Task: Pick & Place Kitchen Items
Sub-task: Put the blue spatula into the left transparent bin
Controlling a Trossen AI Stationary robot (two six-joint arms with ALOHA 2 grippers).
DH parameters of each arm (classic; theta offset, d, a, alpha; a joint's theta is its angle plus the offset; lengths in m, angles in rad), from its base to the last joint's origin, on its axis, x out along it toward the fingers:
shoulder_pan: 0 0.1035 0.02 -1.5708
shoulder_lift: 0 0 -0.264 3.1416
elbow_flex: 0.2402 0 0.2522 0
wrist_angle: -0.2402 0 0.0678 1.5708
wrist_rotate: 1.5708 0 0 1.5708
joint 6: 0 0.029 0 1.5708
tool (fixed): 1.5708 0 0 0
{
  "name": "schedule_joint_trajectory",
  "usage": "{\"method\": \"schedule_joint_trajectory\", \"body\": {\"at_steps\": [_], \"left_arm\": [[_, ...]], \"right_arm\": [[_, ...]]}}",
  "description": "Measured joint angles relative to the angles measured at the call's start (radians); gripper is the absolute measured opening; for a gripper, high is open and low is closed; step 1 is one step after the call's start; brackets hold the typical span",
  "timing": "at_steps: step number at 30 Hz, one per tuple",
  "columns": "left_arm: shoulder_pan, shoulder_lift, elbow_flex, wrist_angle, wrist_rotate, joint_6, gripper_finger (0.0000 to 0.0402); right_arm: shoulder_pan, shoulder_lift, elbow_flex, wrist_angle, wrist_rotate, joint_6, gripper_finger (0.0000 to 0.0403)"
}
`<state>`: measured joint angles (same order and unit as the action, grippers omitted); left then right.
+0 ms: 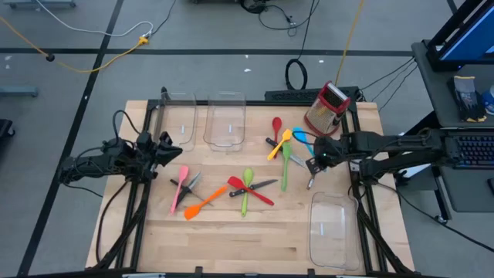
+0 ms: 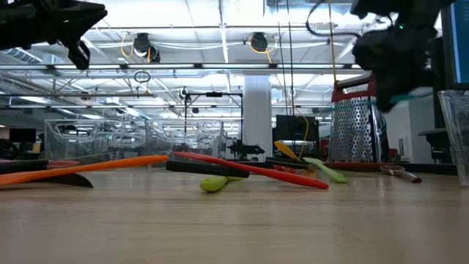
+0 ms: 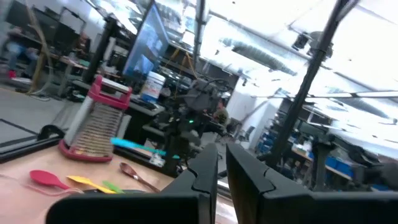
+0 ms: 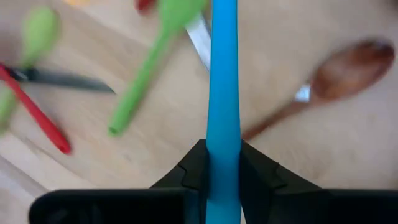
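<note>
Here, right end effector (image 4: 222, 167) clamped on blue utensil (image 4: 222, 81), raised above wooden spoon (image 4: 339, 76).

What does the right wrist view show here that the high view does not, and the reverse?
Right wrist only: the right gripper with its jaws shut on the blue utensil, seen close.

High only: the whole table, three clear bins, the box grater, the pink spatula, the orange spatula and the left gripper, idle at the table's left.

Both: the wooden spoon, a green spoon and a red utensil.
</note>
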<state>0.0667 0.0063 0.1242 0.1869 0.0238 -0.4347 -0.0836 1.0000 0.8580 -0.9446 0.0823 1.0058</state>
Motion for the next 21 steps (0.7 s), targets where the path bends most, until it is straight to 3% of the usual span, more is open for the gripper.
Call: {"method": "schedule_joint_trajectory", "body": {"at_steps": [5, 12, 21], "left_arm": [[0.000, 0.000, 0.000, 0.002, -0.074, -0.068, 0.0037], [0.000, 0.000, 0.000, 0.003, -0.078, -0.180, 0.0037], [0.000, 0.020, 0.000, 0.034, -0.073, -0.266, 0.0037]], "right_arm": [[0.000, 0.000, 0.021, 0.271, -0.005, -0.045, 0.0048], [0.000, 0.039, 0.022, 0.759, -0.038, -0.131, 0.0048], [0.001, 0.213, 0.022, 1.242, -0.220, -0.153, 0.0048]]}}
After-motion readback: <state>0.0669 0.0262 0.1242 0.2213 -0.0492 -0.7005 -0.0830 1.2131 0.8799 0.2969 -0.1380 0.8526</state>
